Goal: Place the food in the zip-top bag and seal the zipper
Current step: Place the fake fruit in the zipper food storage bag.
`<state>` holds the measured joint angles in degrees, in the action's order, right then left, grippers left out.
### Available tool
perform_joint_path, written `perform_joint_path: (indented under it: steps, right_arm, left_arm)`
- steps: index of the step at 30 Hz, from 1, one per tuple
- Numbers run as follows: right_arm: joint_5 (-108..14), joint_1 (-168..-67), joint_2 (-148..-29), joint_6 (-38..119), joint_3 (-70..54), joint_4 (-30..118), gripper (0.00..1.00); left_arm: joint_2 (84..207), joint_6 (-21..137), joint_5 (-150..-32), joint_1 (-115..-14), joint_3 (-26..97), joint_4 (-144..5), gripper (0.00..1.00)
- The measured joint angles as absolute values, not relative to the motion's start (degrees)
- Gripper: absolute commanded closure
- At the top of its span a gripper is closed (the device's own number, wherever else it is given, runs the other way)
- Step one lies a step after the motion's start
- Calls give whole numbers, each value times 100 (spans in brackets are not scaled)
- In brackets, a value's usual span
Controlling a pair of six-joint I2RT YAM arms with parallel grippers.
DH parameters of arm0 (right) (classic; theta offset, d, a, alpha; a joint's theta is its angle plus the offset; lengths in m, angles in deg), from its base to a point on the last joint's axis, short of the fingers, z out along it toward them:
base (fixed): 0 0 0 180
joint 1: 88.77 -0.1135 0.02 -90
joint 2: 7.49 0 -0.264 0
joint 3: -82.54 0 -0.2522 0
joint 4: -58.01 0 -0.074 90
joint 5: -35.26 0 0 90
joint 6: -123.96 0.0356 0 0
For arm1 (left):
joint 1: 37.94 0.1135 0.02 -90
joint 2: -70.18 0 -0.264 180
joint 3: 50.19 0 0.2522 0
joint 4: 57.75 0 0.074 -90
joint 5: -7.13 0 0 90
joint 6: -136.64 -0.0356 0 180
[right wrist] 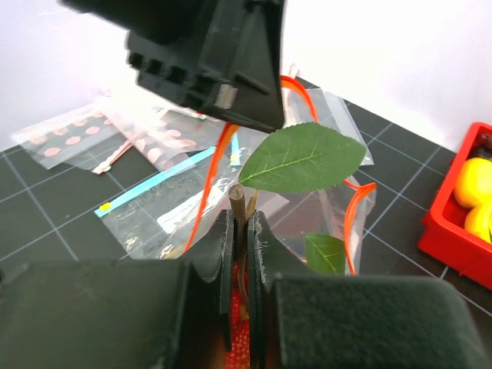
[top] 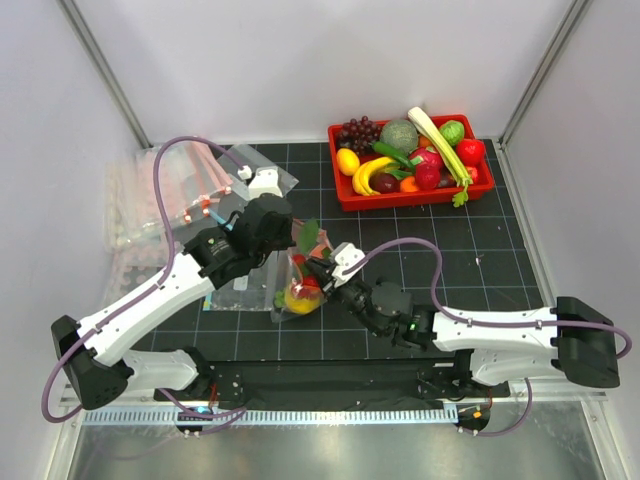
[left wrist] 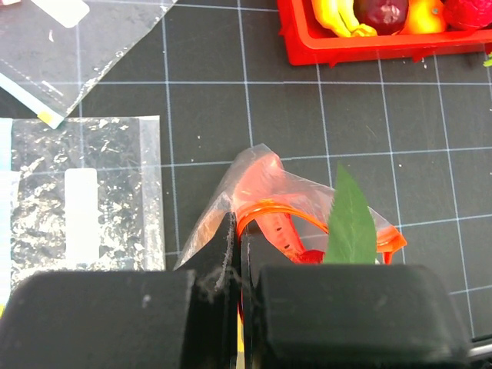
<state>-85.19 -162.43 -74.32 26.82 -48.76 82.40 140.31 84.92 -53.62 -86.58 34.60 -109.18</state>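
1. Loading step: the left gripper (left wrist: pixel 237 231) is clamped on the rim of the clear floppy plastic zip-top bag (top: pixel 292 290), held upright mid-table.
2. The right gripper (right wrist: pixel 240 231) pinches the brown leafed stem (right wrist: pixel 237 201) of a red toy fruit (top: pixel 311 286) at the bag's mouth. A yellow round toy fruit (top: pixel 297 297) is inside.
3. Next, judged: release the stem, withdraw, press the red-orange zipper strip (left wrist: pixel 269 211) shut.

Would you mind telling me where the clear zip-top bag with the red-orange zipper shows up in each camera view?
Top external: the zip-top bag sits near the picture's centre.
Left wrist: the bag is low centre, pinched by the left gripper.
Right wrist: the bag is centre-right, behind the green leaf whose stem the right gripper holds.
Shared landmark: the red tray, upper right in top external and left wrist, right edge in right wrist.
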Motion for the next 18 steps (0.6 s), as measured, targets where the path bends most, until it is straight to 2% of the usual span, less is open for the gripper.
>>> perform_joint_path:
  steps: [12,18]
  right_arm:
    - [-8353,-16517,-7266,2202,-4996,8467,99]
    - [-8307,-16517,-7513,2210,-4987,8697,99]
  left_arm:
    - [13961,8494,-5124,-8662,3446,-10988,100]
    - [13316,8498,-5117,-8667,3129,-10842,98]
